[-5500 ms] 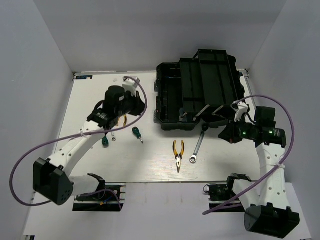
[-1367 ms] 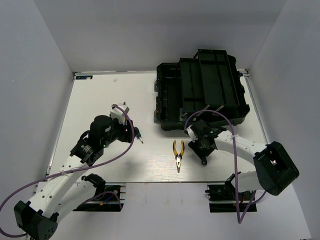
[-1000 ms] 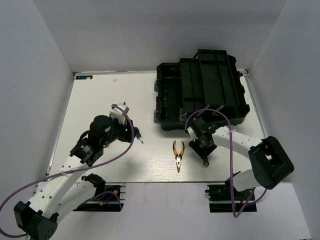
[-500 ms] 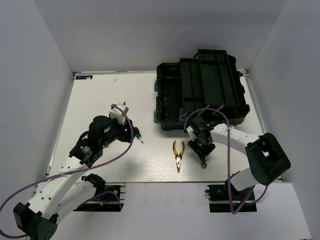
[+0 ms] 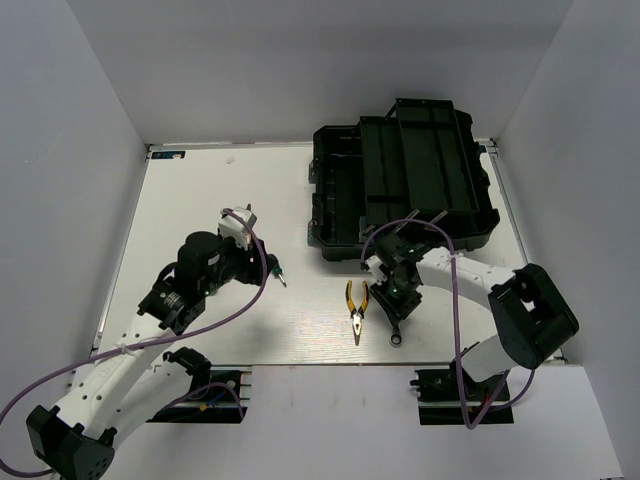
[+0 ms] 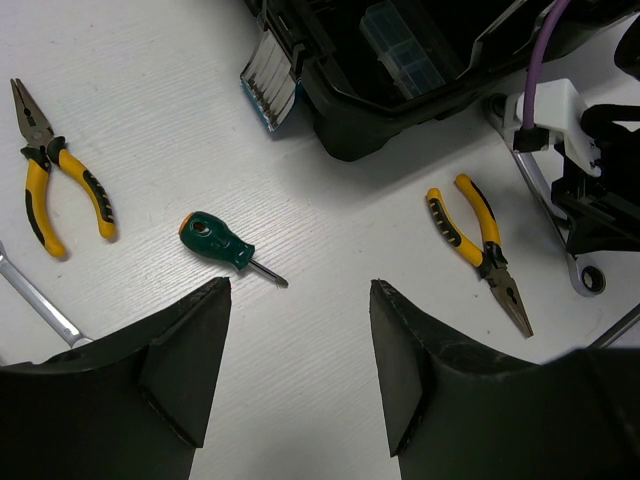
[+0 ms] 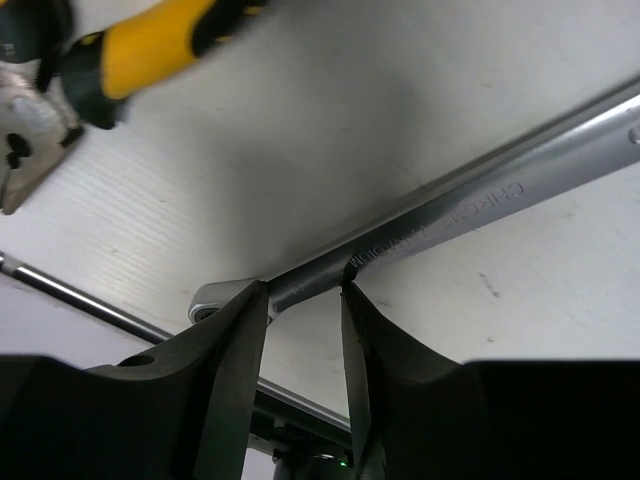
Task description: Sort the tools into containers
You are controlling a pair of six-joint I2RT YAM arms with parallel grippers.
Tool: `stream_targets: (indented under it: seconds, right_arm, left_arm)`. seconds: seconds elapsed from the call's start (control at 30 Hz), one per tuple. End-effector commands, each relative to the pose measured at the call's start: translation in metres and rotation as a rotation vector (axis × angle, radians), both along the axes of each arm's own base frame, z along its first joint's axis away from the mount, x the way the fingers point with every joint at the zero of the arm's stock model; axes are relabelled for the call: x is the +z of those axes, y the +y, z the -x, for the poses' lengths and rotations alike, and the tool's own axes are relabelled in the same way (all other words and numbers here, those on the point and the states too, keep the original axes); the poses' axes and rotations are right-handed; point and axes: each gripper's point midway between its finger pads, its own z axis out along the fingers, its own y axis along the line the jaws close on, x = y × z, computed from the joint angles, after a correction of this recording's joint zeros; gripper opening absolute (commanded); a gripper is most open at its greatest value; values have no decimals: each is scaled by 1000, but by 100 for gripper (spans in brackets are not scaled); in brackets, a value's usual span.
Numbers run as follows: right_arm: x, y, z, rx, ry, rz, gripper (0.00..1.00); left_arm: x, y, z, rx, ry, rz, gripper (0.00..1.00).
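The black toolbox (image 5: 400, 180) stands open at the back right. My right gripper (image 7: 305, 290) is low over the table, and both its fingertips touch the shaft of a silver wrench (image 7: 480, 190) that runs across them. A gap still shows between the jaws. The wrench's ring end (image 5: 395, 338) sticks out toward the near edge. Yellow-handled pliers (image 5: 356, 305) lie just left of it. My left gripper (image 6: 300, 285) hovers open and empty above a green-handled screwdriver (image 6: 217, 240). A second pair of pliers (image 6: 60, 190) and another wrench (image 6: 30, 295) lie further left.
The toolbox's front wall (image 6: 380, 110) rises close behind the right gripper (image 5: 392, 298). A clear-lidded box (image 6: 400, 45) sits inside it, and a rack of bits (image 6: 272, 85) sits at its corner. The table's near edge rail (image 7: 90, 295) runs just past the wrench.
The right gripper's jaws have opened over the wrench. The wrench's ring end has slid toward the near left. The left arm has moved.
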Motion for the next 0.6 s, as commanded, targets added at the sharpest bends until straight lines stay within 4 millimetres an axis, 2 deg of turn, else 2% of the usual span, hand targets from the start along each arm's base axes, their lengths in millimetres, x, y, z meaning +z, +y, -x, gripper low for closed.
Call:
stream_targets:
  seconds: [0.0,0.23,0.57]
  right_arm:
    - [0,16,20,12,96,-46,41]
    - [-7,17,24,17,80,-4,41]
    - [-3,23,31,24,67,-18,43]
  left_arm:
    - [2,0,2,-12,-15,6,68]
    - [5,0,2,-12,-23,11,68]
    - [5,0,2,-12,-23,11,68]
